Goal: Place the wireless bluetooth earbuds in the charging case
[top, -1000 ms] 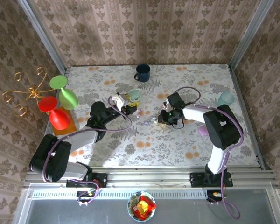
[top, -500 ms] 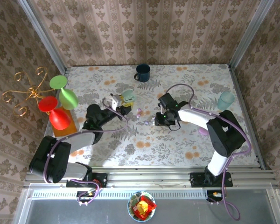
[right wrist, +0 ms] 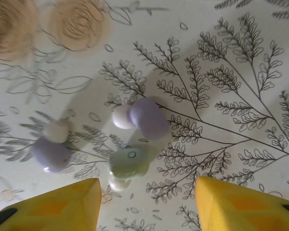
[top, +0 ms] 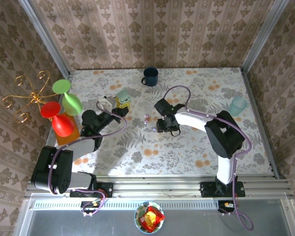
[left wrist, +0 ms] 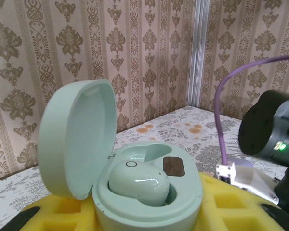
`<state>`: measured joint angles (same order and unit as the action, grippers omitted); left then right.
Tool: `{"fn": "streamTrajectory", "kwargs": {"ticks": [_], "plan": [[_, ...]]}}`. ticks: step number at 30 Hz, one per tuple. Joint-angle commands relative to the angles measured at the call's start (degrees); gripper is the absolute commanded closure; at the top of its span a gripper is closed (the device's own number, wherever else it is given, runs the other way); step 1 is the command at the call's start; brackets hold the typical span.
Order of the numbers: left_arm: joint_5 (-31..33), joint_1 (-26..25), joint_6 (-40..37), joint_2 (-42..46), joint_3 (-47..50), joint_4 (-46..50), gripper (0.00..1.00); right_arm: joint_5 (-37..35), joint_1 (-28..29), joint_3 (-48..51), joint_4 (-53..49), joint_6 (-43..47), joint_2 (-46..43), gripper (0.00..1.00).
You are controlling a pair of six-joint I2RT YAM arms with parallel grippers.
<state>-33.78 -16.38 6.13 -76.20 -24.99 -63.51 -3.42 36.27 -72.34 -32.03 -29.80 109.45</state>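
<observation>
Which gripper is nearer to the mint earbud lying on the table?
Right. The right gripper hangs just above the earbud, jaws open; the left gripper is off to its left, holding the case.

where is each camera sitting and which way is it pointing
top external: above and behind the robot, looking down at the table; shows left arm, right arm, left gripper, right gripper.
left wrist: low, facing level toward the wall; left fingers clamp the open charging case.
right wrist: straight down at loose earbuds; right fingers apart.
shared: top and right wrist both show those earbuds.
</observation>
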Motion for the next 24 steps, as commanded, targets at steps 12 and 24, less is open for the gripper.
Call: {"fn": "streamTrajectory", "kwargs": {"ticks": [12, 24], "plan": [[-1.3, 0.5, 1.5, 1.2, 0.6, -2.9, 0.77, -4.9, 0.2, -3.5, -6.5, 3.7, 2.9, 0.44], [-1.1, 0.5, 1.5, 0.8, 0.4, -3.5, 0.77, -7.3, -0.1, -2.1, -9.4, 4.9, 0.2, 0.45]]}}
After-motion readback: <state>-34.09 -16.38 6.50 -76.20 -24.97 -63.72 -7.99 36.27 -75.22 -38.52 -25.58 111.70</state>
